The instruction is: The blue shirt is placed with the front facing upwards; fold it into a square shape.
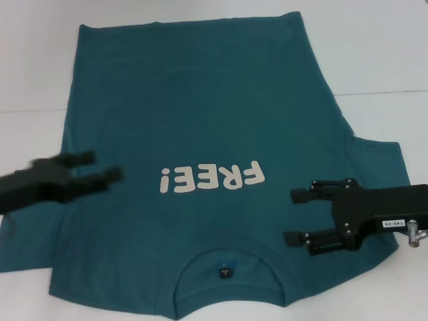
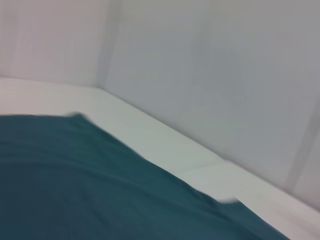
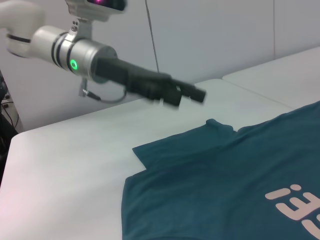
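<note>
Sleeves first, shirt's flat.
Teal-blue cotton "FREE!" T-shirt (image 1: 200, 134): left gripper (image 1: 107, 167) and right gripper (image 1: 297, 215) both spread; pinch your outer sleeve edges evenly.

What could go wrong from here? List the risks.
The left gripper is blurred over the blue shirt, so it may be moving fast and could land off its mark. The right gripper hangs open above the chest fabric, inward of the sleeve; closing there might pinch a bunch rather than an edge. The sleeve nearest the left arm lies flat, but a crooked fold there may skew the square.
</note>
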